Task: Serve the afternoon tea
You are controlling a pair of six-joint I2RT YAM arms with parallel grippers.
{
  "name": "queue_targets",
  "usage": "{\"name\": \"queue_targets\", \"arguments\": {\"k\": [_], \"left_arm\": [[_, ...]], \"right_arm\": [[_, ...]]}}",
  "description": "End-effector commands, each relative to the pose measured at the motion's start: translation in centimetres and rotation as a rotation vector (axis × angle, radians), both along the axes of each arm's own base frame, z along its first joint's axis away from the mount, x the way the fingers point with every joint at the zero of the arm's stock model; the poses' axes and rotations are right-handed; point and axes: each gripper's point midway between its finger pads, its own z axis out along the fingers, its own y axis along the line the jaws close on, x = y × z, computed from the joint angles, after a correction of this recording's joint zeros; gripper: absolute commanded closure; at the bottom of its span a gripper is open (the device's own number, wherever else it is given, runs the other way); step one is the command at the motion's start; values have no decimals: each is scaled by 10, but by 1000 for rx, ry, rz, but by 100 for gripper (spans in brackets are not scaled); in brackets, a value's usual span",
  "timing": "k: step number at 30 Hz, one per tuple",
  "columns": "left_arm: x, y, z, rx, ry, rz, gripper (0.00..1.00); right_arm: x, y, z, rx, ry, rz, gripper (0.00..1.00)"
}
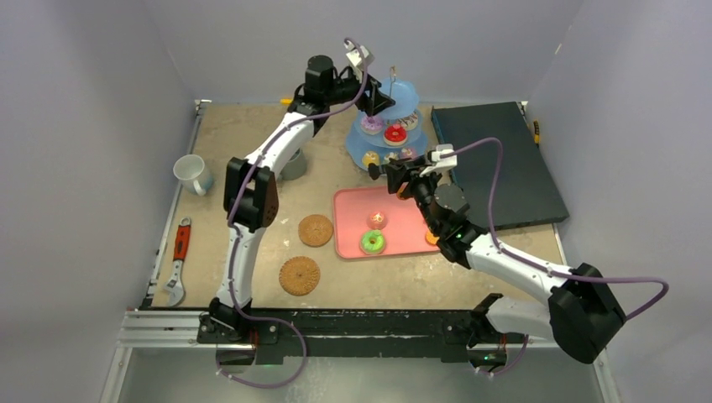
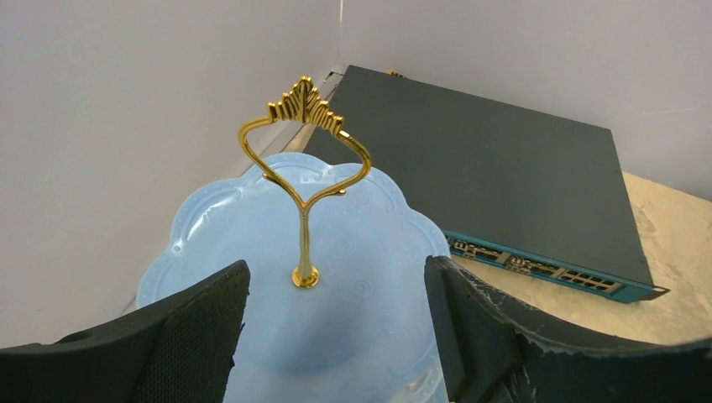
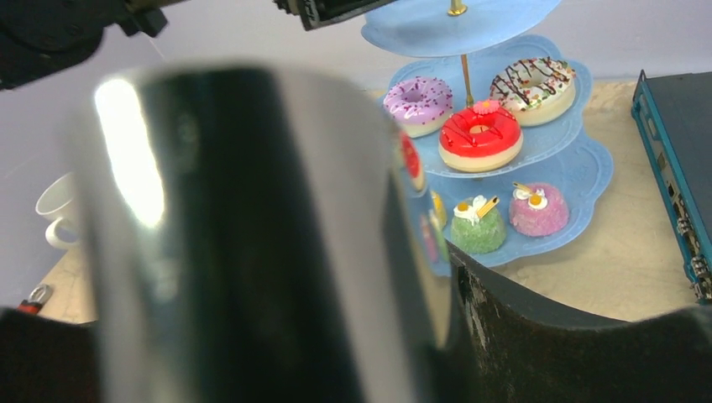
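Loading the sweets: my left gripper (image 2: 336, 262) hangs wide and empty over the bare top plate of the blue three-tier stand (image 2: 378, 210). My right gripper (image 1: 401, 176), just beside the bottom tier, clamps glossy silver tongs (image 3: 252, 235). A green-iced doughnut (image 1: 373, 243) waits on the pink tray (image 1: 348, 227). Fetching it likely means swinging the tongs over and straddling it squarely.
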Motion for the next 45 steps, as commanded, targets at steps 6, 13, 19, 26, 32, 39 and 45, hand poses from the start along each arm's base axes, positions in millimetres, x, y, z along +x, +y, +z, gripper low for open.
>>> {"name": "queue_targets", "arguments": {"k": [6,13,19,26,32,39,45], "left_arm": [[18,-7,33,-140,-143,-32,33],[10,-9,35,-199,-140,-94,41],[10,-12,24,-196,-118,-116,49],[15,-16,14,-205,-108,-115,50],[20,-22,15,-227,-115,-98,68],[20,-29,23,-254,-137,-81,89],[20,-27,31,-259,-168,-71,100]], "right_arm": [[-13,-11,9,48,5,-11,38],[-16,-12,9,57,22,-9,38],[-13,-9,14,59,20,-9,38],[-14,-12,22,61,10,-17,39],[-15,-16,24,59,9,-28,39],[-16,-16,22,58,17,-30,39],[-16,-16,23,63,16,-29,40]]}}
